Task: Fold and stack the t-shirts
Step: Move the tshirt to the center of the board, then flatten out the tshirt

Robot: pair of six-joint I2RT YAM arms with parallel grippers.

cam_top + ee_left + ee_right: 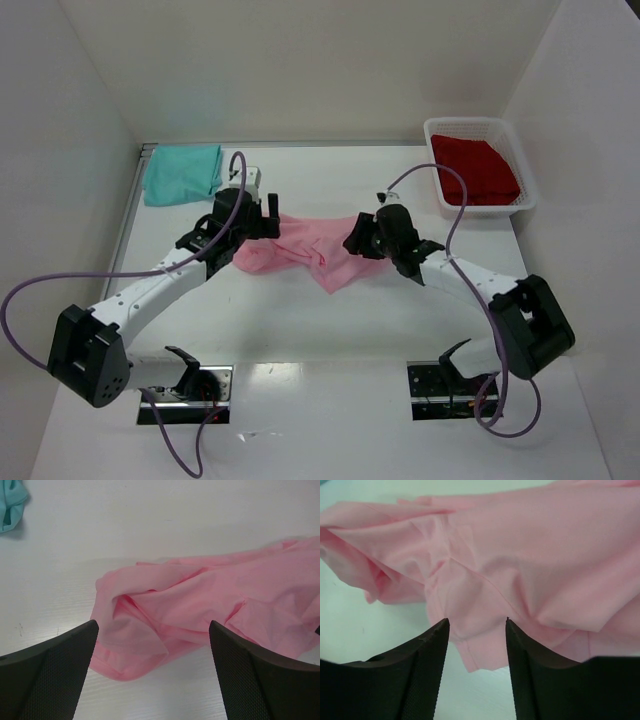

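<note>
Two arms are reaching onto a crumpled shirt at mid-table.

The white table is carrying a light pink cloth t-shirt, lying bunched at its centre. A white mesh basket is sitting at the far right, holding a folded red t-shirt. A folded teal t-shirt is lying at the far left. The left gripper is hovering over the pink shirt's left end with its fingers spread wide. The right gripper is framing the right hem between narrowed fingers, with a gap showing.
</note>
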